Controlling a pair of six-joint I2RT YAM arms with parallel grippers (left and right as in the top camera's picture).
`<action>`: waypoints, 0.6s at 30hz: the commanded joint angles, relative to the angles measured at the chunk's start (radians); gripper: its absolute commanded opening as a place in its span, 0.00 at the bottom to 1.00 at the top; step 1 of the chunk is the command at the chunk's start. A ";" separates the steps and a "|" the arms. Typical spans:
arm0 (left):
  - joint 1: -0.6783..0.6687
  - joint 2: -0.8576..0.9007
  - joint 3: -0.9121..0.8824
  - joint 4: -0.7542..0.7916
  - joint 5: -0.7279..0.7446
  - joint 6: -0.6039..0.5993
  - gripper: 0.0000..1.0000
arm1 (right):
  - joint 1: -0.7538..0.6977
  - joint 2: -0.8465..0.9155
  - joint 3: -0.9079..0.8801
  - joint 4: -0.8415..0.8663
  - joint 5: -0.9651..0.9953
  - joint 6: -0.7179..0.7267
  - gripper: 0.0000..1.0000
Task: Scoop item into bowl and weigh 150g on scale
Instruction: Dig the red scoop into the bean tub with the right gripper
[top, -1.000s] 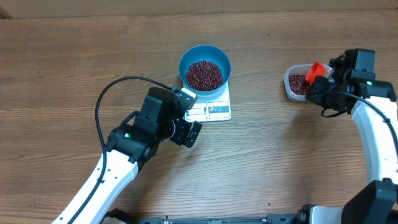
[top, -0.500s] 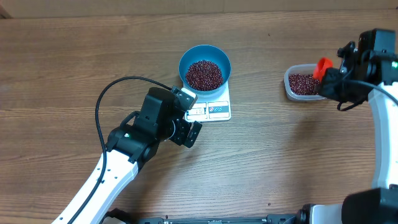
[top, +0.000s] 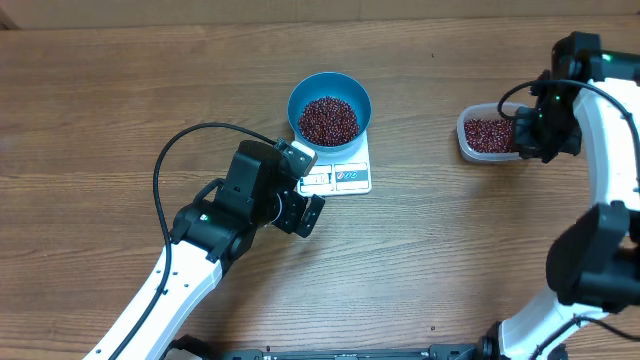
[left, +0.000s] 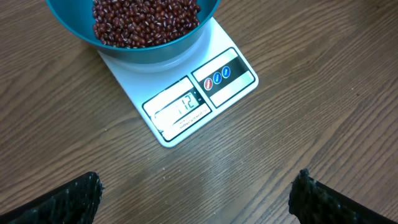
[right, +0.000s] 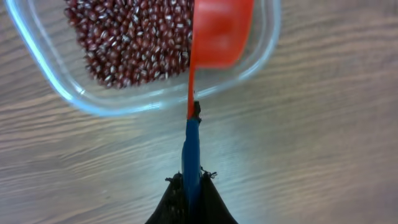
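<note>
The blue bowl (top: 329, 106) stands on the white scale (top: 348, 177) and holds a heap of red-brown beans (top: 328, 120). In the left wrist view the bowl (left: 149, 55) and the scale (left: 186, 106) with its lit display lie just ahead of my left gripper (left: 196, 202), which is open and empty above bare wood. My right gripper (right: 191, 180) is shut on the blue handle of a red scoop (right: 221, 31). The scoop hangs over the right part of a clear tub (right: 264, 59) of beans (right: 130, 43). What is inside the scoop I cannot make out.
The clear tub (top: 468, 143) sits at the right of the table, with my right arm (top: 545, 120) over its right edge. The left arm's black cable (top: 175, 150) loops over the table to the left of the scale.
The right wrist has swung round over the tub's right edge, and the red scoop now sits hidden beneath it in the overhead view. The left arm, bowl and scale have not moved.
</note>
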 joint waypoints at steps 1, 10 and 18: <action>0.005 0.003 0.021 0.000 -0.006 0.009 0.99 | -0.002 0.037 0.024 0.029 0.030 -0.143 0.04; 0.005 0.003 0.021 0.000 -0.006 0.009 1.00 | -0.001 0.074 0.021 0.098 0.073 -0.243 0.04; 0.005 0.003 0.021 0.000 -0.006 0.009 1.00 | 0.052 0.090 -0.016 0.084 0.042 -0.342 0.04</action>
